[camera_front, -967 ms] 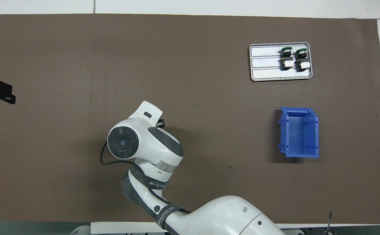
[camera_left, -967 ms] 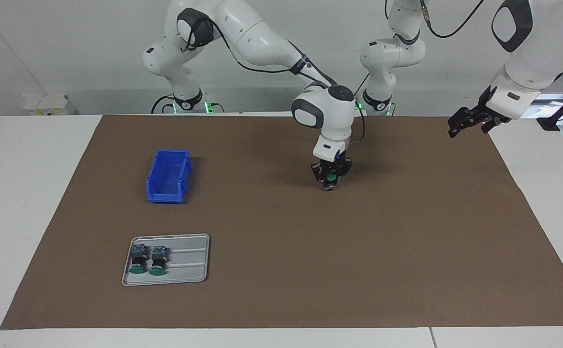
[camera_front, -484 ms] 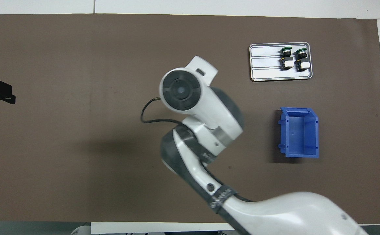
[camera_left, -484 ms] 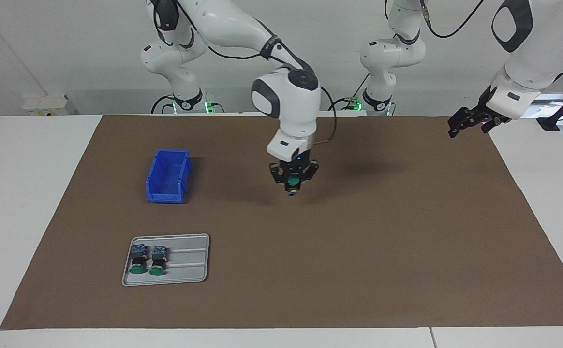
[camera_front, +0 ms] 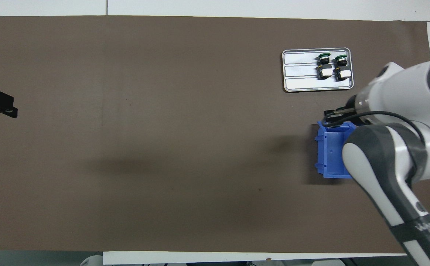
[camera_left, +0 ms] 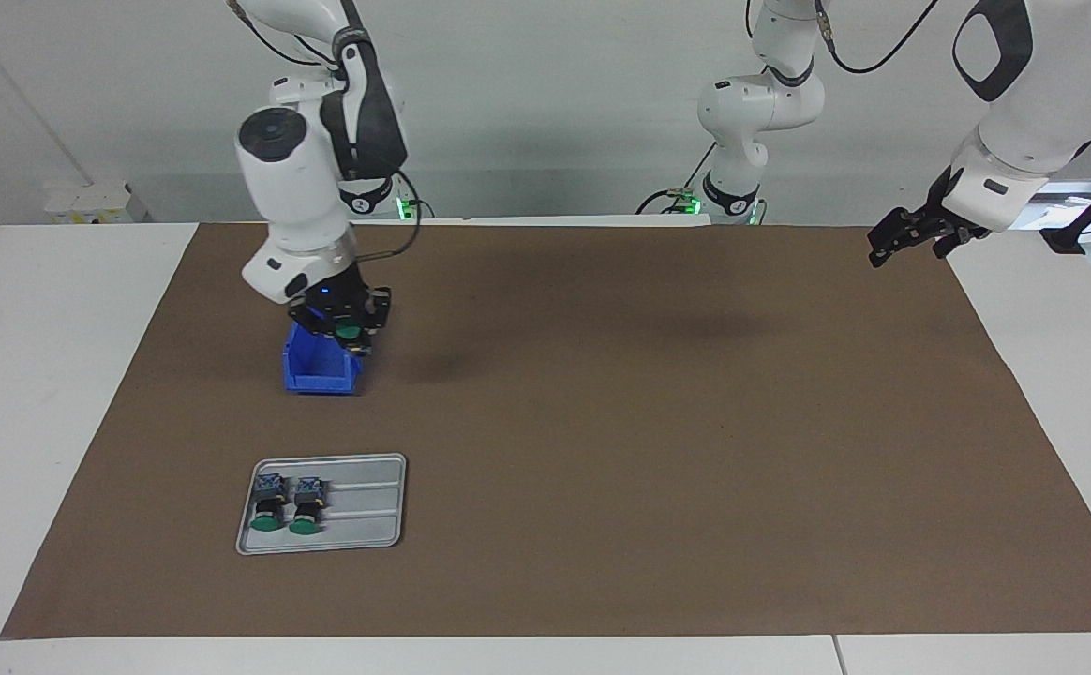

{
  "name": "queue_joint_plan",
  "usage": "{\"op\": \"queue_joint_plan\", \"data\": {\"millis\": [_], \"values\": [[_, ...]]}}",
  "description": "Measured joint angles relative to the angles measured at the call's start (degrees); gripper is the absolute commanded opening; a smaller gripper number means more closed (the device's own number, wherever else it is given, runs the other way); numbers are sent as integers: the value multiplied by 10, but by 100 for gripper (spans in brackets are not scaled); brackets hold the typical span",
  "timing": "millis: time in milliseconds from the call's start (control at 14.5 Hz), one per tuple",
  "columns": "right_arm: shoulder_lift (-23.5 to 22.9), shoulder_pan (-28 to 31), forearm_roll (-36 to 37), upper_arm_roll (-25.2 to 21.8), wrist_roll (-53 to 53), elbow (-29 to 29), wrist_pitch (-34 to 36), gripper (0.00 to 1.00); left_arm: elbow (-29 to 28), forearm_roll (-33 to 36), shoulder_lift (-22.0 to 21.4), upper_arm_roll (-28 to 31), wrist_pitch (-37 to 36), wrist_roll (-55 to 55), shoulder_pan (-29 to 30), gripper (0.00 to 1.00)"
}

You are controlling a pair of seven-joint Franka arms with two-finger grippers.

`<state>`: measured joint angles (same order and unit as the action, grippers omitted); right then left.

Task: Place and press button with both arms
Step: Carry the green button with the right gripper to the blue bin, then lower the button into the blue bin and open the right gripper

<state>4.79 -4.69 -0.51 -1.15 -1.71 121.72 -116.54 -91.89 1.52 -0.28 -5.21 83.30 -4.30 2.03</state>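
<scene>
Button (camera_left: 349, 331) gripped in the right tool (camera_left: 351, 336) over the blue bin (camera_left: 319, 367); left tool (camera_left: 892, 242) waits, open and empty.

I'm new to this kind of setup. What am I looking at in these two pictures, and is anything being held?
Two white robot arms work at one table covered by a brown mat. One picture faces the robots from across the table; the other looks down from above their own end, so the sides are swapped. The right gripper hangs over the blue bin, shut on a green-capped push button. Two more buttons lie side by side in a grey tray, farther from the robots than the bin. The left gripper waits in the air at its own end of the table, holding nothing.
</scene>
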Motion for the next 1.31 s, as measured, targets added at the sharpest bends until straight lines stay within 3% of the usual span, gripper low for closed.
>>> {"op": "queue_joint_plan", "data": {"millis": [346, 1175, 1313], "values": [[12, 34, -6, 1, 15, 51, -4, 0, 0, 0, 0, 0, 0, 0, 0, 100], [-25, 34, -6, 7, 33, 128, -148, 1, 0, 0, 0, 0, 0, 0, 0, 100], [-26, 34, -6, 7, 33, 136, -153, 19, 0, 0, 0, 0, 0, 0, 0, 100]]}}
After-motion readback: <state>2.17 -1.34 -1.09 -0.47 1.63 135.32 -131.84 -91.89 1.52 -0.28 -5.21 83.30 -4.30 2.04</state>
